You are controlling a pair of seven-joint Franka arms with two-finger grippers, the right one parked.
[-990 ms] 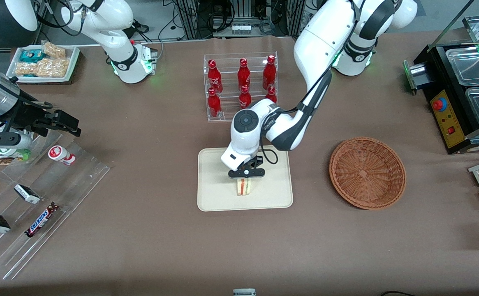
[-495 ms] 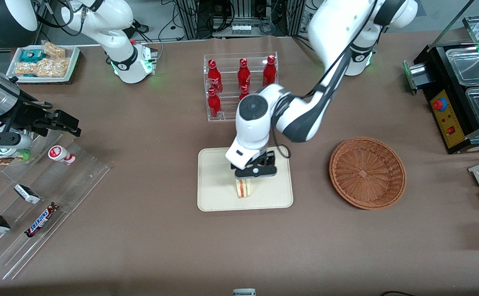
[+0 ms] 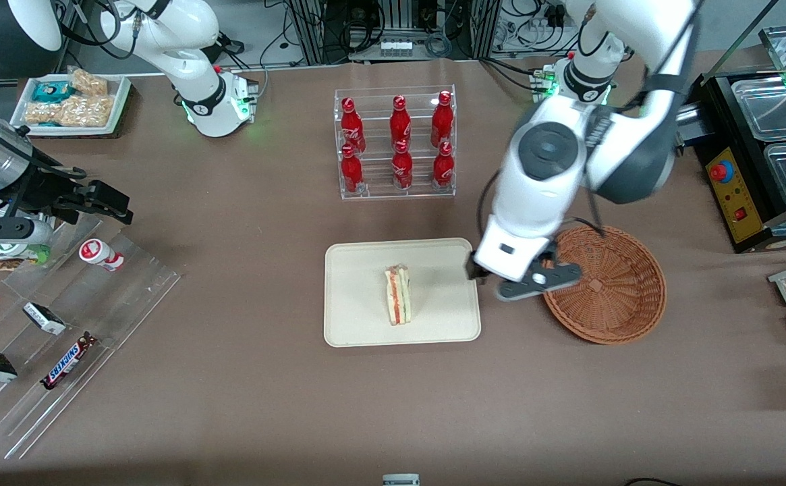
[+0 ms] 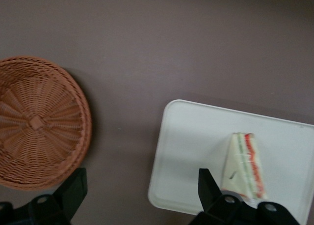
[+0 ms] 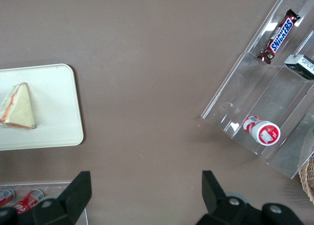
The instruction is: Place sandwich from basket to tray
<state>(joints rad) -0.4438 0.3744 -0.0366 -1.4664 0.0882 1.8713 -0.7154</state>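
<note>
The left arm is reaching out from its base, its forearm angling down toward the front camera; its wrist is pointing downward; the gripper (image 3: 522, 282) is hanging in the air, fingers (image 4: 73, 190) spread wide apart, holding nothing.

Brown cloth-covered table (image 3: 244, 405) fills the scene, evenly lit, soft shadows. Farthest from the front camera: floor strip with metal frame legs (image 3: 393, 27) and tangled cables (image 3: 521, 13). Mid-table: clear rack of red bottles (image 3: 396, 142). Working arm's end: black box with red button (image 3: 737, 182), clear lidded tubs (image 3: 770, 108) on it. Parked arm's end: white tray of snack packs (image 3: 72, 101), stepped clear shelves (image 3: 69, 337) holding a Snickers bar (image 3: 67, 361).
</note>
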